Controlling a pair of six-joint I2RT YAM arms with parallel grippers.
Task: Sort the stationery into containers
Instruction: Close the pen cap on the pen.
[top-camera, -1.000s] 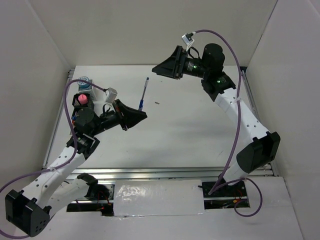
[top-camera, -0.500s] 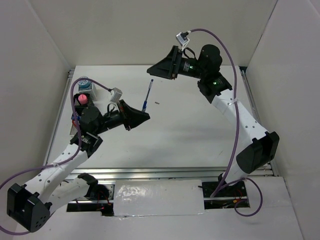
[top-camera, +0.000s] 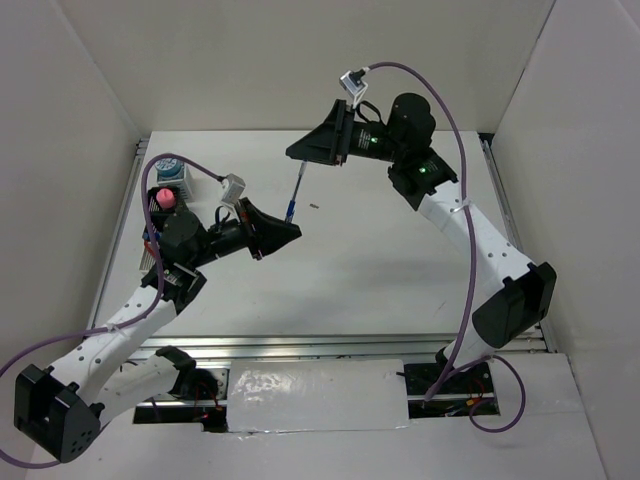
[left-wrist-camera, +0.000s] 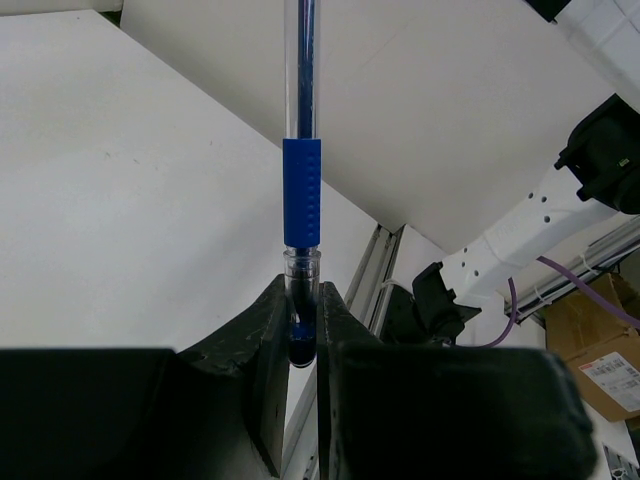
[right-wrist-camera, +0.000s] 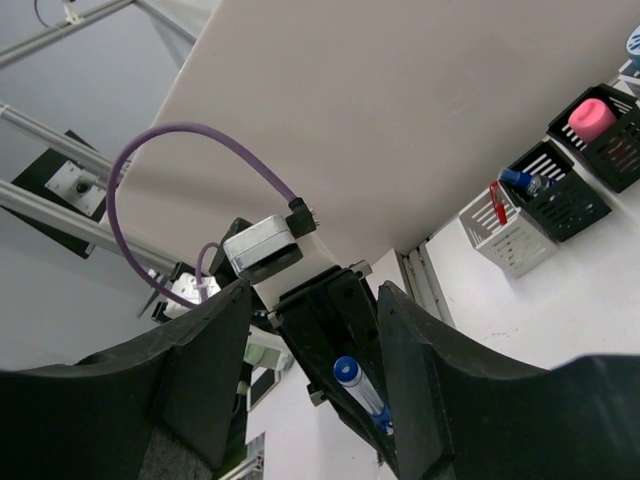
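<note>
right claw (top-camera: 294, 152): over the last second it has swung left and down toward the pen's free end. Jaws are wide apart, gripping nothing. In its wrist view the pen's capped end sits between the fingers (right-wrist-camera: 205, 360), but I can't tell depth.
left claw (top-camera: 293, 227): hardly moved in the last half second. It is clamped on the pen's writing end and nothing else.
pen (top-camera: 296, 190): blue, off the table, held by the left claw only, with the barrel pointing away toward the right claw. The top has tipped slightly right since a second ago.
meaning: looks like a handover or regrip being set up. The pen is not in a box yet, so this item is unsorted.
walls (top-camera: 300, 60): these close in the back and both sides. The right claw works well clear of the back one.
table (top-camera: 400, 270): there is bare white surface right of and nearer than the pen, so plenty of room to lower or swing there.
rail (top-camera: 300, 347): runs along the near edge, well apart from both claws.
boxes (right-wrist-camera: 560, 205): a row at the left edge, behind the left claw. The pink block (right-wrist-camera: 592, 118) sits in a black mesh one.
cable (top-camera: 190, 165): the left arm's purple loop passes over the box row, a likely snag risk on the way back.
speck (top-camera: 314, 206): a small brown bit on the table just right of the pen, touching nothing.
</note>
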